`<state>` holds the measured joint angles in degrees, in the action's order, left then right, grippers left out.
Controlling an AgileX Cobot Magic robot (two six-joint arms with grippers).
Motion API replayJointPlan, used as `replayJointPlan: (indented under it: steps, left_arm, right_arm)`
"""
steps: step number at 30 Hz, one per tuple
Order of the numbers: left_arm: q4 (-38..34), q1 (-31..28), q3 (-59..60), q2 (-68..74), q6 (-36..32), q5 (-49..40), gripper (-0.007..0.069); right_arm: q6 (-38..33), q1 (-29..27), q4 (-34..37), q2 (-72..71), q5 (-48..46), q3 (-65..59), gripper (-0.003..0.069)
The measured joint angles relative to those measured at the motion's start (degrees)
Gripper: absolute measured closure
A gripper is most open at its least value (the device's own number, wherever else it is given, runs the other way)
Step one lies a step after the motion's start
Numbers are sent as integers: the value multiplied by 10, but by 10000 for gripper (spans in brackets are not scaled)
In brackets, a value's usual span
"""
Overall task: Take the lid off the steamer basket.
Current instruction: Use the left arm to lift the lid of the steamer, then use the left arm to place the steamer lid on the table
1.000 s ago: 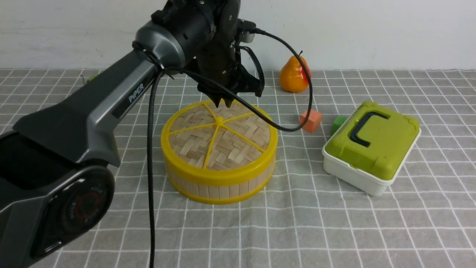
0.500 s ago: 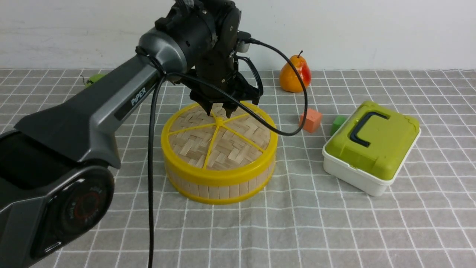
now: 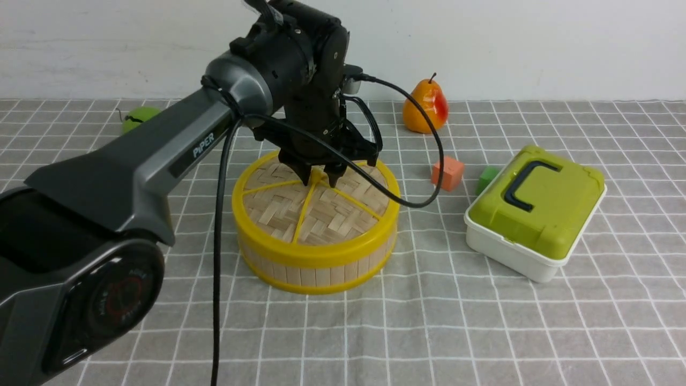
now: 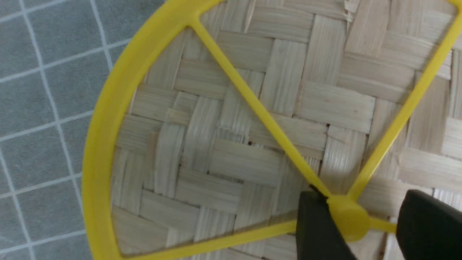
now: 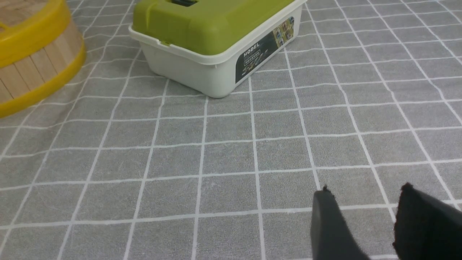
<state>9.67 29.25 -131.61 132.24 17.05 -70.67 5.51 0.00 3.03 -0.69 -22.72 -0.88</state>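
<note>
The steamer basket, pale slats between yellow rims, stands mid-table with the lid seated on it. The lid's woven face and yellow spokes fill the left wrist view. My left gripper is open and down over the lid's centre. Its fingers straddle the small yellow knob: one finger touches the knob, the other stands apart from it. My right gripper is open and empty, low over bare cloth, outside the front view. The basket's side shows in the right wrist view.
A white box with a green lid stands right of the basket. An orange cube and a green cube lie between them. A pear stands at the back. A small green object lies far left. The arm's cable hangs past the basket.
My left gripper has come down, from above the lid's centre to around the central knob. The lid and basket have not moved.
</note>
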Motion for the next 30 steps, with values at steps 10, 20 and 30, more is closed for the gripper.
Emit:
replayJointPlan:
  steps: [10,20,30]
  left_arm:
    - [18,3,5,-2,13,-3,434]
    - [11,3,3,-5,21,-3,519]
    - [54,-6,-39,-171,8,-6,519]
  right_arm:
    - [0,0,0,0,0,0,418]
    - [0,0,0,0,0,0,418]
    - [0,0,0,0,0,0,418]
